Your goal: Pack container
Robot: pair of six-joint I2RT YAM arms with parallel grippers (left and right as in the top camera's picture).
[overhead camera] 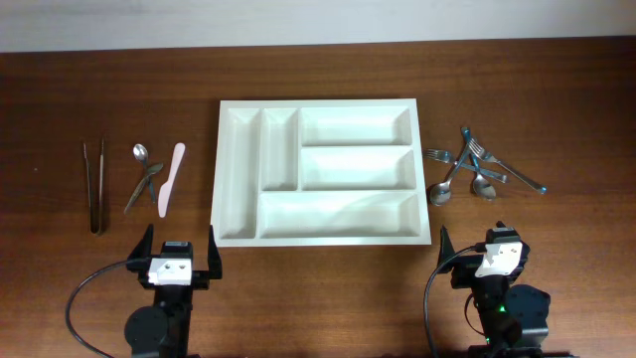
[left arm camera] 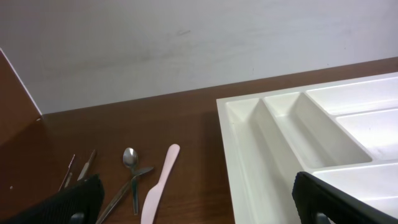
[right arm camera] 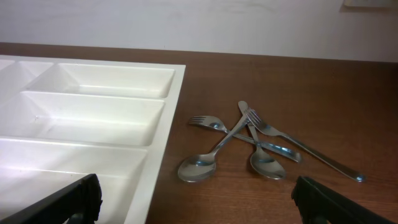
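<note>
The container (overhead camera: 220,169) is a large white tray with five empty compartments in the middle of the table. It also shows on the right of the left wrist view (left arm camera: 239,155) and on the left of the right wrist view (right arm camera: 163,162). My left gripper (overhead camera: 180,237) is open just in front of the tray's near left corner, and nothing lies between its jaws (left arm camera: 199,205). My right gripper (overhead camera: 485,244) is open beside the near right corner and is likewise empty (right arm camera: 199,205).
Left of the tray lie metal tongs (overhead camera: 95,184), a small metal spoon (overhead camera: 140,152) (left arm camera: 129,157) crossed with another metal utensil, and a pink plastic knife (overhead camera: 171,179) (left arm camera: 160,180). A tangle of metal forks and spoons (overhead camera: 477,171) (right arm camera: 249,143) lies right of the tray.
</note>
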